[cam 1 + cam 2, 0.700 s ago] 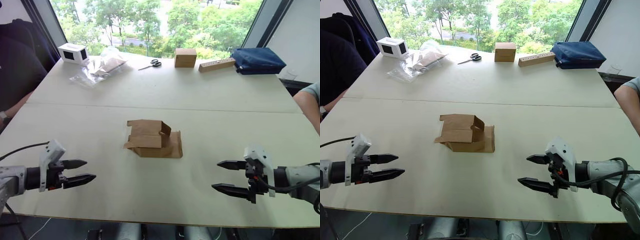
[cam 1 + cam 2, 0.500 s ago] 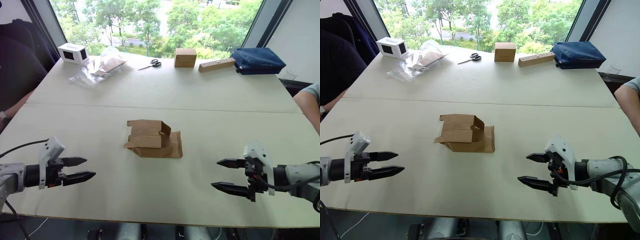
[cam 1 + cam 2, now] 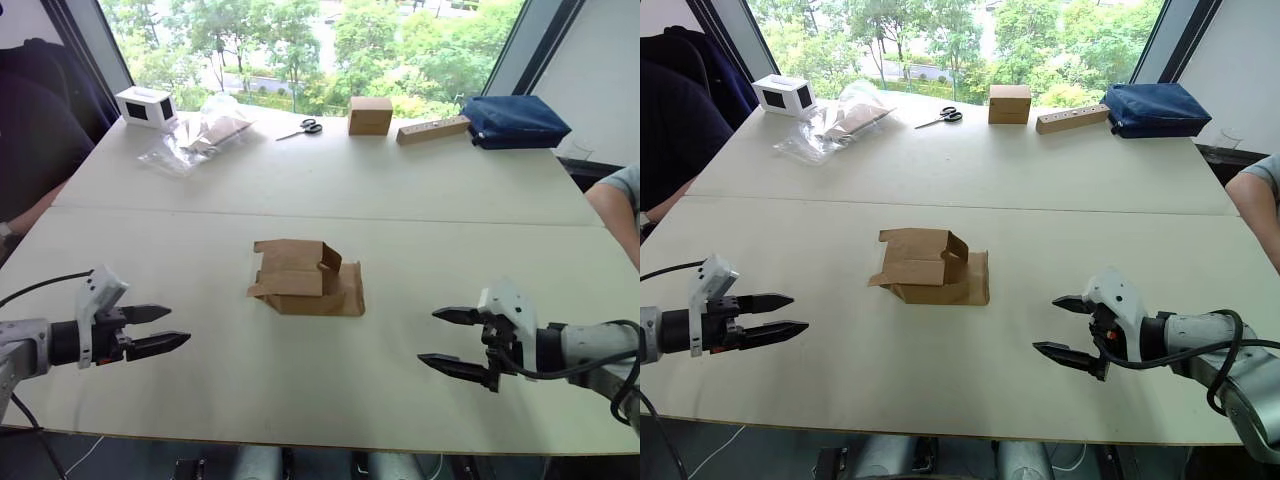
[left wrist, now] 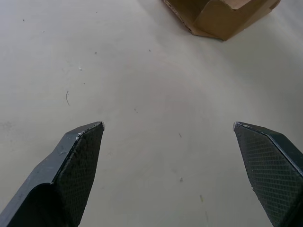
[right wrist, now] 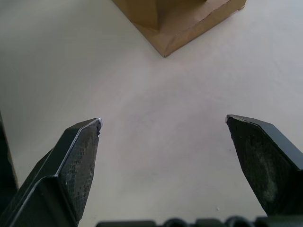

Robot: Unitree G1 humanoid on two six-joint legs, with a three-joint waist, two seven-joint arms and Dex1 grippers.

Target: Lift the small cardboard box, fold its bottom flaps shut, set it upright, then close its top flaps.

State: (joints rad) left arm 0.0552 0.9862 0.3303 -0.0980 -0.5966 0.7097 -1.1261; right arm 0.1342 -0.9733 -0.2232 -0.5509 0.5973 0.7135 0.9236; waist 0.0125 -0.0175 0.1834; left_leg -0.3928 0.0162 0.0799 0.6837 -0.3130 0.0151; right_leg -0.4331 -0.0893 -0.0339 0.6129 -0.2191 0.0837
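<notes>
The small cardboard box [image 3: 305,280] lies on its side, opened out and hollow, at the middle of the table [image 3: 330,190], plain brown, with its flaps spread out. My left gripper [image 3: 178,325] hovers low over the table near the front left, open, its tips pointing toward the box from well to its left. My right gripper [image 3: 428,336] is open too, near the front right, a short way from the box. In the left wrist view the box's corner [image 4: 222,14] lies beyond the open fingers [image 4: 80,146]. The right wrist view shows the box's edge [image 5: 180,19] ahead of the spread fingertips [image 5: 80,142].
Along the far edge stand a white device [image 3: 146,106], a clear plastic bag [image 3: 200,135], scissors [image 3: 305,127], a squarer brown box [image 3: 370,115], a tan bar with sockets [image 3: 433,129] and a blue pouch [image 3: 515,120]. A person's arm [image 3: 620,200] reaches in at the right; another person [image 3: 30,130] sits at the left.
Both grippers have crept a little farther onto the table, the right one slightly toward the box. Both stay open. The box has not moved.
</notes>
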